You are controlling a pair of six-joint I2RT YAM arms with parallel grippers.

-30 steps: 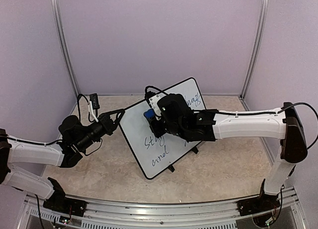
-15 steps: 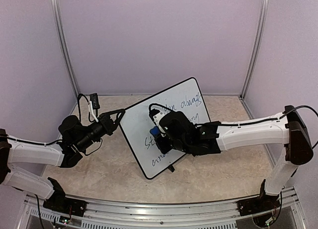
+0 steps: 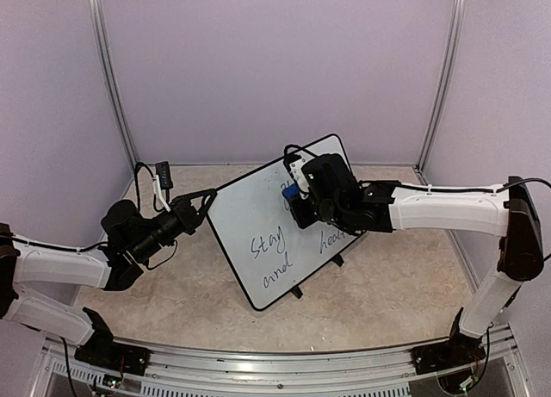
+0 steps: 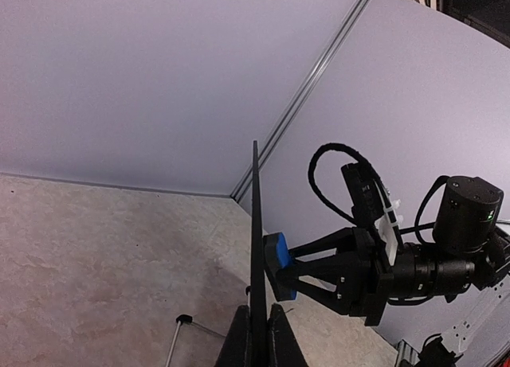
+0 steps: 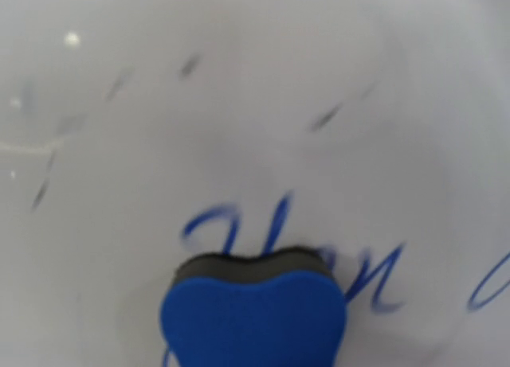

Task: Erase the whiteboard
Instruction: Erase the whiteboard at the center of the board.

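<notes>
Right hand (image 3: 295,196) has swung up from the lower middle of the whiteboard (image 3: 250,212) to its upper part, and the eraser (image 3: 291,193) went with it. Left hand (image 3: 207,200) and board haven't budged.

We call the step mid-wipe: erasing is under way, not finished. The right hand is clenched on the eraser, and the left wrist view shows the blue block pinched at the fingertips with its pad against the board face. The left hand is clamped onto the board's left rim to steady it, and its own camera shows the thin black edge (image 4: 256,247) running up from between its fingers.

The whiteboard stands tilted on its small feet near the middle of the desk (image 3: 189,302), turned diagonally between the two arms. The right hand sits over its upper area and the left hand is at its left edge.

Handwriting (image 3: 267,242) is still readable across the lower half. The right wrist view shows blue strokes (image 5: 231,224) just above the eraser, with faint grey smears higher up where we judge a pass has already gone.

Next move, as we judge it: drag the pad down and across the remaining words with steady contact while the left hand holds. Press too hard and the board could tip back or slide.
</notes>
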